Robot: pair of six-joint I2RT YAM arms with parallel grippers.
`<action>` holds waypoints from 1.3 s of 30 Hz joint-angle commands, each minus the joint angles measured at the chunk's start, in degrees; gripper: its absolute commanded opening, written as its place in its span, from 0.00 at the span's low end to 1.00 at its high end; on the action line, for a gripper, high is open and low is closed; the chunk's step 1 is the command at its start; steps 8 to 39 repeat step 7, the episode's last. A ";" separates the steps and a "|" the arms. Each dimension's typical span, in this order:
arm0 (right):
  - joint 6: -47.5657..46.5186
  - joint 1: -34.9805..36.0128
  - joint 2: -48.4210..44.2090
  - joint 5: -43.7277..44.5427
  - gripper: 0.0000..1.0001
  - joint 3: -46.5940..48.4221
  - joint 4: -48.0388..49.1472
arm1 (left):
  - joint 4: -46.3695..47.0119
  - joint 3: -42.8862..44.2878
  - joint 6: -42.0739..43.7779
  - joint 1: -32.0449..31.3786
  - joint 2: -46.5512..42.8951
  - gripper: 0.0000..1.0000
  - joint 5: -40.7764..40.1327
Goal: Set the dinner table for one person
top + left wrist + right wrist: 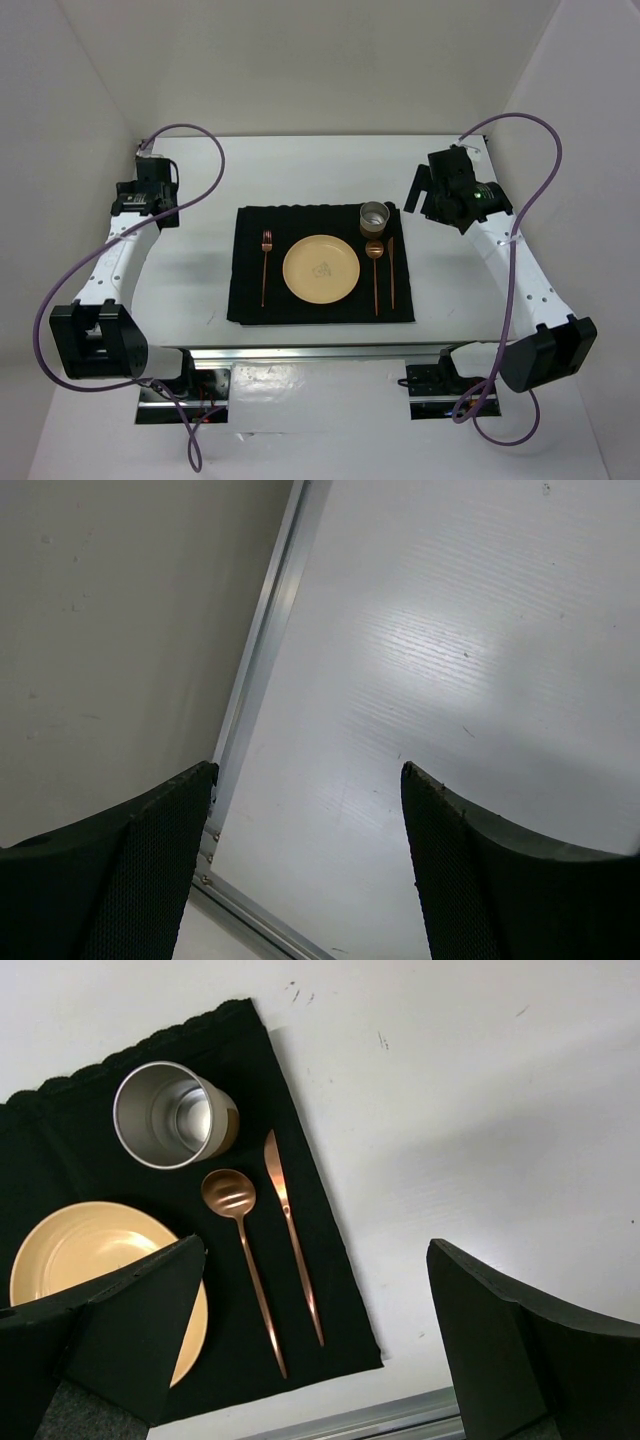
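Note:
The white dinner table (320, 165) carries a black placemat (250, 290). On the mat lie a yellow plate (321, 270), a copper fork (266, 265) to its left, and a copper spoon (375, 270) and knife (392, 270) to its right. A metal cup (374, 216) stands above the spoon. My left gripper (152, 200) is open and empty over the table's left edge (308, 768). My right gripper (418, 196) is open and empty, raised to the right of the cup (317, 1242). The right wrist view shows the cup (170, 1115), spoon (245, 1250), knife (290, 1230) and plate (80, 1250).
White walls close in the table at the back and both sides. A metal rail (265, 630) runs along the left edge below my left gripper. Purple cables (200, 150) loop from both arms. Bare white tabletop (480, 1110) lies right of the mat.

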 commanded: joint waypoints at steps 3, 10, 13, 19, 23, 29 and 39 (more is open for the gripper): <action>-0.70 0.22 -0.41 1.31 1.00 2.97 1.90 | 0.08 0.90 -1.81 0.36 -1.50 0.82 0.52; -0.70 0.22 -0.41 1.83 1.00 2.98 1.90 | 0.08 0.90 -1.81 0.36 -2.04 0.82 0.51; -0.70 0.22 -0.41 1.83 1.00 2.98 1.90 | 0.08 0.90 -1.81 0.36 -2.04 0.82 0.51; -0.70 0.22 -0.41 1.83 1.00 2.98 1.90 | 0.08 0.90 -1.81 0.36 -2.04 0.82 0.51; -0.70 0.22 -0.41 1.83 1.00 2.98 1.90 | 0.08 0.90 -1.81 0.36 -2.04 0.82 0.51; -0.70 0.22 -0.41 1.83 1.00 2.98 1.90 | 0.08 0.90 -1.81 0.36 -2.04 0.82 0.51; -0.70 0.22 -0.41 1.83 1.00 2.98 1.90 | 0.08 0.90 -1.81 0.36 -2.04 0.82 0.51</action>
